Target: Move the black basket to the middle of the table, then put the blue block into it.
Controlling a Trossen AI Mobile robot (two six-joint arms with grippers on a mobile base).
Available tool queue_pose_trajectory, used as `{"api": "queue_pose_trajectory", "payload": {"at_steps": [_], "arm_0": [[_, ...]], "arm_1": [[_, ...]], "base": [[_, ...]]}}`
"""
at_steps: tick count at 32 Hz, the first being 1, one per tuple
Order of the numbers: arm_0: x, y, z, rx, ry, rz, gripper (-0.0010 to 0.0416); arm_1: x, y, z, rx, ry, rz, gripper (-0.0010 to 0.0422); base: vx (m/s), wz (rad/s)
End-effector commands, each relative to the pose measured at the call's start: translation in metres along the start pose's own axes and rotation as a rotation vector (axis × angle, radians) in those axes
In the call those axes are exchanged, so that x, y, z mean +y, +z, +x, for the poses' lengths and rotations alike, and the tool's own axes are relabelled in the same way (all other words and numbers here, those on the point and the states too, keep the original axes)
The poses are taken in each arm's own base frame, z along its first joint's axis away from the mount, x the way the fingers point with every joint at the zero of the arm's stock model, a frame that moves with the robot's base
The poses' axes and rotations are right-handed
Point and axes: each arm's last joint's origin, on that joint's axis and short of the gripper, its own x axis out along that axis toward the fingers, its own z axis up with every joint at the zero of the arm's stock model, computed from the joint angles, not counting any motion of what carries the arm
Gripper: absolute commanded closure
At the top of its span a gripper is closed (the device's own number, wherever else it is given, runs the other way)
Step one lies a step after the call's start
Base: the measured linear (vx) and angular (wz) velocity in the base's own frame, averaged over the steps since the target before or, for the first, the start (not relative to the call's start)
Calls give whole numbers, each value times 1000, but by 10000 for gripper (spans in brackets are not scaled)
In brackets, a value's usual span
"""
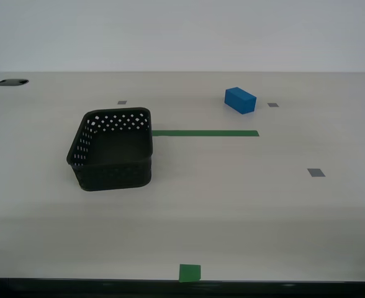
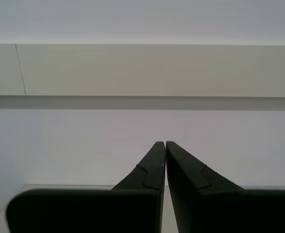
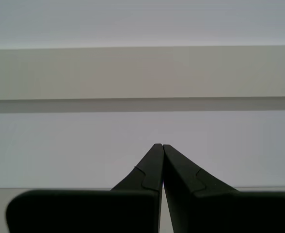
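Our jaws come first. In its wrist view, my first gripper point(image 3: 162, 145) has its two dark, matte fingers pressed together at the tips, with nothing between them; it faces a pale wall with a wide beige band across it. My second gripper point(image 2: 165, 143) looks the same: fingers meeting at the tips, holding nothing, facing a similar wall and band. Neither arm shows in the exterior view, so we cannot place them over the table.

We can read no brand, label or writing on anything.

Going from the exterior view's left across the table point(image 1: 282, 211), a smooth pale beige top, we see a dark oval opening point(image 1: 12, 82) at the far edge. Next stands the black basket point(image 1: 112, 149), upright on the left half of the table, rectangular with rounded corners, plastic by its look, its walls pierced by rows of small round holes, and empty. A green tape strip point(image 1: 205, 133) runs from just behind the basket's right rim toward the exterior view's right. A green square point(image 1: 190, 272) sits at the near edge. The blue block point(image 1: 240, 100), a plain-faced solid brick, lies beyond the strip, well apart from the basket. Small grey squares point(image 1: 316, 172) dot the surface.
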Motion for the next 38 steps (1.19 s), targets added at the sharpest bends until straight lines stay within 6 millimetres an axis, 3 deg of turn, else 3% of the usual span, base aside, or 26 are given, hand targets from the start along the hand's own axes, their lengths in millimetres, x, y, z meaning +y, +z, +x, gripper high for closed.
{"api": "queue_pose_trajectory", "payload": {"at_steps": [1,20,31,38], "arm_0": [[0,1,0,-4,0,0,405],[0,0,0,-2,0,0,405],[0,0,0,3,1,0,405],[0,-2,0,26,1,0,405]], "arm_1": [[0,-1,0,15,1,-2,412],[0,-9,1,132,4,-54,412],[-2,-3,4,668,64,-193,412],[-6,-17,13,961,39,-234,412]], "base": [[0,0],[0,0],[0,0],[0,0]]}}
